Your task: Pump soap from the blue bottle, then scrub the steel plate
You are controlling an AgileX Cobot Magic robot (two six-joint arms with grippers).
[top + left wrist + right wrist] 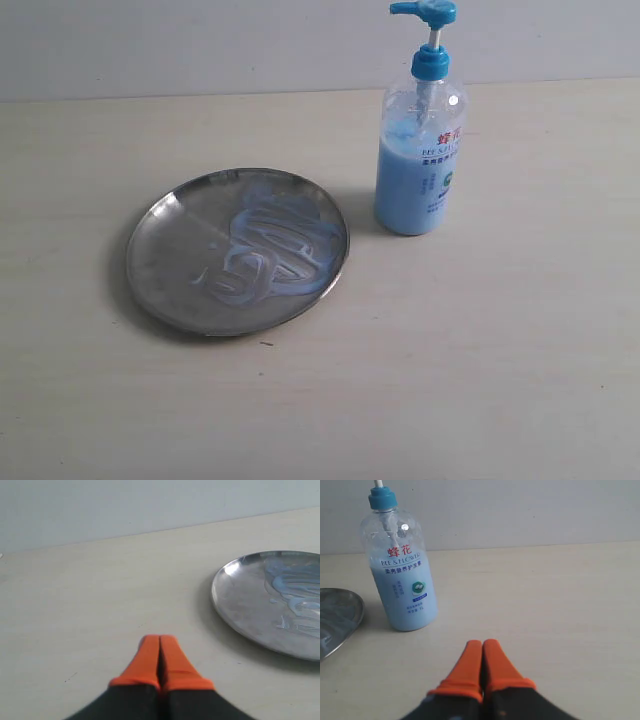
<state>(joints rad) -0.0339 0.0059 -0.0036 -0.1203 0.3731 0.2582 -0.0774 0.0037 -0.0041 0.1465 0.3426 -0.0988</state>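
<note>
Across the whole exterior view runs a pale wood-grain table. Left of centre lies the steel plate, flat, round and shiny, with a raised rim.

Just beside the plate's far right edge stands the blue bottle, upright and apart from the plate. Its pump head is on top, spout pointing left. Light-blue liquid fills well over half of it, and the red-and-green label faces front.

On the plate, soap lies in whitish-blue swirled streaks over the centre and right half. The left part is mostly bare metal.

Smallest items:
- The left end effector has its orange fingertips pressed flat together. It is clenched on nothing, high over the table, near the plate's rim but apart from it.
- The right end effector is likewise clenched on nothing. The bottle stands ahead of it, apart.

Neither tip touches the table.
</note>
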